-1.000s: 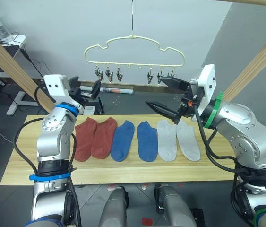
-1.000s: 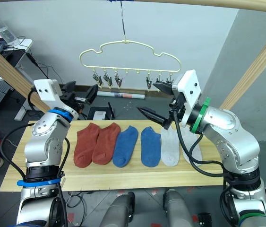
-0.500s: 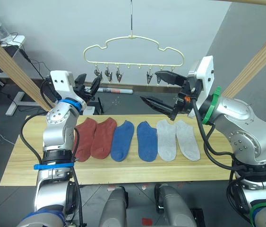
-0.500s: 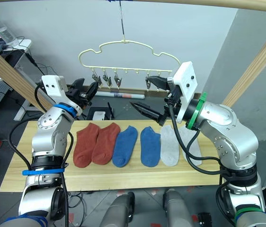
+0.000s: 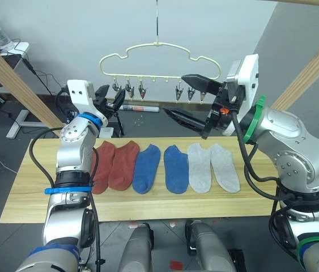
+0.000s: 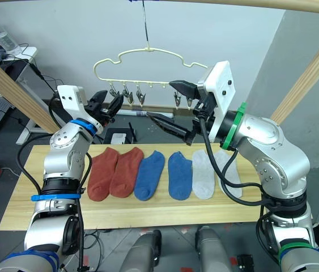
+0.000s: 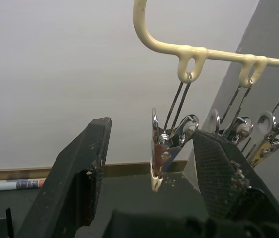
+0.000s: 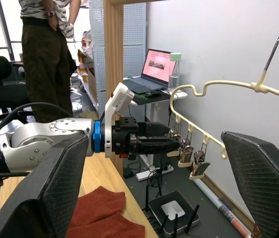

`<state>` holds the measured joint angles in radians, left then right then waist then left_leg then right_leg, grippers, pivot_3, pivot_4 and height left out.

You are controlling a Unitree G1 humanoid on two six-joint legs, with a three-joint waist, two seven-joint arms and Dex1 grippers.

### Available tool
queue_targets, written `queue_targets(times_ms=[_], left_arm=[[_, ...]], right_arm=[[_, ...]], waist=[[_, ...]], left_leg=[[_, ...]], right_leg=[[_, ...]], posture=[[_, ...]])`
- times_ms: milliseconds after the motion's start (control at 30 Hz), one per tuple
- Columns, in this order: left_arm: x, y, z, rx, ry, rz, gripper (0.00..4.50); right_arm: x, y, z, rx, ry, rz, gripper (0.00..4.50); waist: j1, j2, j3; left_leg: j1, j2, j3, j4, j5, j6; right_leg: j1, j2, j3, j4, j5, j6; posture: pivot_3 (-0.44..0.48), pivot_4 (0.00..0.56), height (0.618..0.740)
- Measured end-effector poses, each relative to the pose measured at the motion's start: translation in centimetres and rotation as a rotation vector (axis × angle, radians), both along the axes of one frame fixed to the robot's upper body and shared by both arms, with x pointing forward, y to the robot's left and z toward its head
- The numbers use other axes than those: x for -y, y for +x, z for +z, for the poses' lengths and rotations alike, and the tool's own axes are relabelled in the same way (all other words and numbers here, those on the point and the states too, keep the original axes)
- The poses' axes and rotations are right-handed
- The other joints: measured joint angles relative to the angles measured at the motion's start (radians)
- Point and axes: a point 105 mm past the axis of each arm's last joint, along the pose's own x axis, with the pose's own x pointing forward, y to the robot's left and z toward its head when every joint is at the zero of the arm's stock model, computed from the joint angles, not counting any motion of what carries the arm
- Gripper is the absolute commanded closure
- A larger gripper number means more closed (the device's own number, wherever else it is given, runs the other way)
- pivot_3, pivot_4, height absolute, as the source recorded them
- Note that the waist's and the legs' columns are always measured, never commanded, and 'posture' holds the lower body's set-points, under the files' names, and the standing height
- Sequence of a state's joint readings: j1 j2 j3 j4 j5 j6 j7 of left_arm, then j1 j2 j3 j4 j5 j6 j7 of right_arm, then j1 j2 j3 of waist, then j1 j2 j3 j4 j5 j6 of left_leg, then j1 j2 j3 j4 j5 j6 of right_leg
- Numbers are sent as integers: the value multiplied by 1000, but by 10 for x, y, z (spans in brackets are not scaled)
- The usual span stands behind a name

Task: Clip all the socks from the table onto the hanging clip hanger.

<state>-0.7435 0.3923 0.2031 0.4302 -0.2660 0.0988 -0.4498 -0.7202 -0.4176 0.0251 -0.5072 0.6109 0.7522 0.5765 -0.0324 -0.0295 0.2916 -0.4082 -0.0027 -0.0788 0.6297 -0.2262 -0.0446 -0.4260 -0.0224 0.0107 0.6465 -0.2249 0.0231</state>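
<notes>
**Both hands raised at the hanger, six socks flat on the desk**

The clip hanger (image 5: 160,58) hangs by its thin metal hook above the far edge of the desk (image 5: 29,195), its pale yellow-green cloud outline carrying a row of small metal clips along the bottom bar. None of the clips holds a sock.

All six socks lie flat in a row across the middle of the light wooden desk, toes toward the robot. From the robot's left they are the two rust-red socks (image 5: 115,165), touching each other, then the two blue socks (image 5: 162,168), then the two light grey socks (image 5: 213,166).

The left hand (image 5: 109,101) is lifted off the desk to the height of the clips, at the hanger's left end, its two black fingers spread. In the left wrist view the leftmost clip (image 7: 168,146) hangs in the gap between those fingers; I cannot tell whether either finger touches it.

The right hand (image 5: 186,99) is also raised, at the right half of the clip row, with its fingers spread wide, one at clip level and the other lower, above the far edge of the desk. It holds nothing.

In the right wrist view a person (image 8: 45,49) stands in the background beside a wooden post, and a laptop (image 8: 151,73) sits on a side table with a bottle (image 8: 174,71) next to it.
</notes>
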Motion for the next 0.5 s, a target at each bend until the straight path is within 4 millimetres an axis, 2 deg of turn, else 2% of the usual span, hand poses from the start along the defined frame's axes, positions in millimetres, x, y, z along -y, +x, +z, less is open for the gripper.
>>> queue_targets(times_ms=[233,333,500], left_arm=[[2,-1,5,23,6,-15,1634],[3,-1,5,24,6,-20,2164],[3,-1,5,24,6,-23,3525]], right_arm=[[0,1,0,-2,4,-7,0],[0,1,0,-2,5,-8,0],[0,1,0,-3,5,-10,0]], waist=[[0,0,0],[0,0,0],[0,0,0]], left_leg=[[0,0,0,0,0,0],[0,0,0,0,0,0],[0,0,0,0,0,0]], right_leg=[[0,0,0,0,0,0],[0,0,0,0,0,0],[0,0,0,0,0,0]], posture=[[-33,307,740],[-33,304,740],[-37,306,740]])
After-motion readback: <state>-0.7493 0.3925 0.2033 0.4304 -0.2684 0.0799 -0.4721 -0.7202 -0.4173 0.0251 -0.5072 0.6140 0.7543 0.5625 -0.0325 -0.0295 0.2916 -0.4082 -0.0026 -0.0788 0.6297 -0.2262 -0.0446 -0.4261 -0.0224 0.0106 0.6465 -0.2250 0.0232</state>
